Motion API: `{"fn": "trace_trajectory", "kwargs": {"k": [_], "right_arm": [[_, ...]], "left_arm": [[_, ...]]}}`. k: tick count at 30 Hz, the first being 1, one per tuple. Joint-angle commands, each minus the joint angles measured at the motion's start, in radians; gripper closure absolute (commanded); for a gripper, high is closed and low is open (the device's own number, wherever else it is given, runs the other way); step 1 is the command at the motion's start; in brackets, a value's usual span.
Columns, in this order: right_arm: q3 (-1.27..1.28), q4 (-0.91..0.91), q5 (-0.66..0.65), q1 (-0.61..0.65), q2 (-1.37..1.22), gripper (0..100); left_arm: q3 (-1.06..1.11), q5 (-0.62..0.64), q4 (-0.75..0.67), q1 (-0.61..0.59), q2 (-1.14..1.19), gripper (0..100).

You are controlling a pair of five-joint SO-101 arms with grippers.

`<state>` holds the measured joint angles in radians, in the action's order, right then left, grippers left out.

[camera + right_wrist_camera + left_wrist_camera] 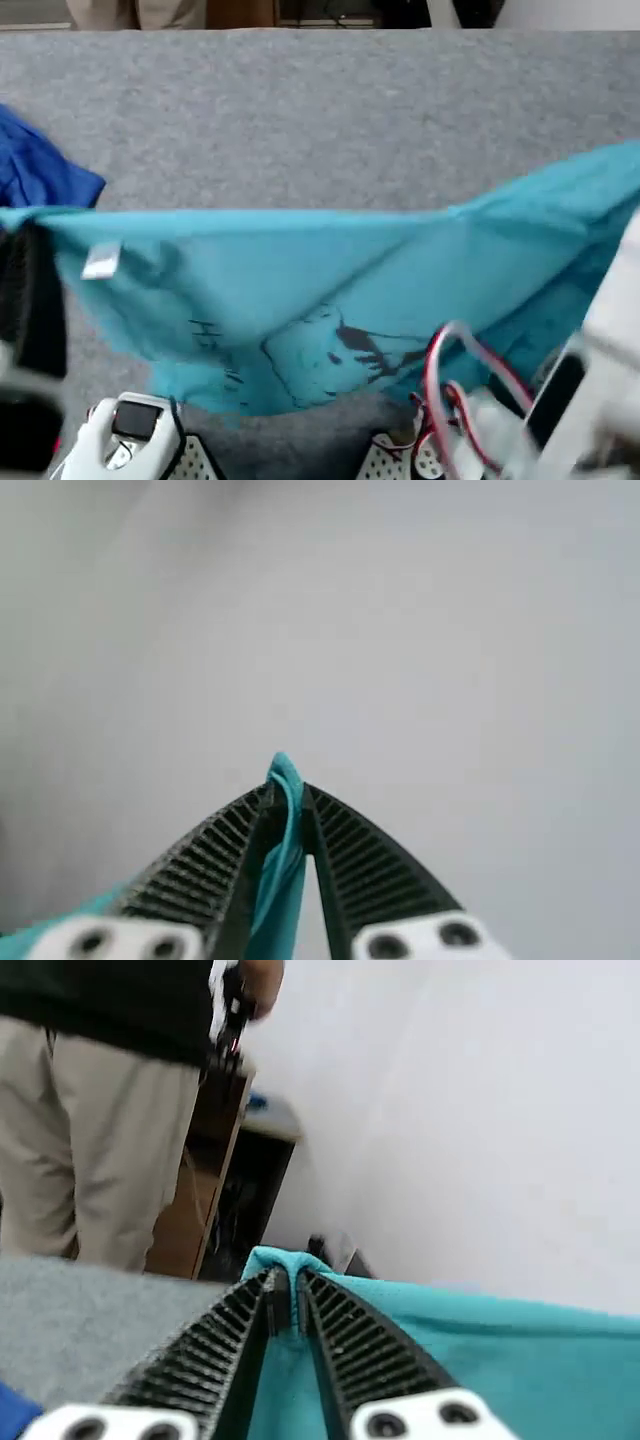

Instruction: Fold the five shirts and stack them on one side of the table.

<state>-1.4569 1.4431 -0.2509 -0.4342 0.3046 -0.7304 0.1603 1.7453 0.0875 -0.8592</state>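
I'm holding both arms raised over the table (350,110), wrists tilting upward, with the teal shirt (330,290) hanging stretched between them above the table. The left gripper (288,1288) is pinching one bunched corner and the right gripper (288,795) another fold. A blue shirt (40,170) is lying at the table's left edge.
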Motion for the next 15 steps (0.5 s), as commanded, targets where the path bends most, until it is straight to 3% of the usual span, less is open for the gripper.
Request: {"fn": "trace_trajectory", "kwargs": {"k": [1, 7, 15], "right_arm": [[0.231, -0.094, 0.015, 0.068, -0.054, 99.1], [0.565, -0.203, 0.014, 0.182, -0.110, 99.1], [0.911, -0.384, -0.064, 0.272, -0.278, 99.1]], "left_arm": [[0.204, -0.028, -0.095, -0.009, 0.004, 98], [0.671, -0.026, -0.442, -0.061, 0.002, 98], [1.303, -0.031, -1.217, -0.091, 0.008, 98]]}}
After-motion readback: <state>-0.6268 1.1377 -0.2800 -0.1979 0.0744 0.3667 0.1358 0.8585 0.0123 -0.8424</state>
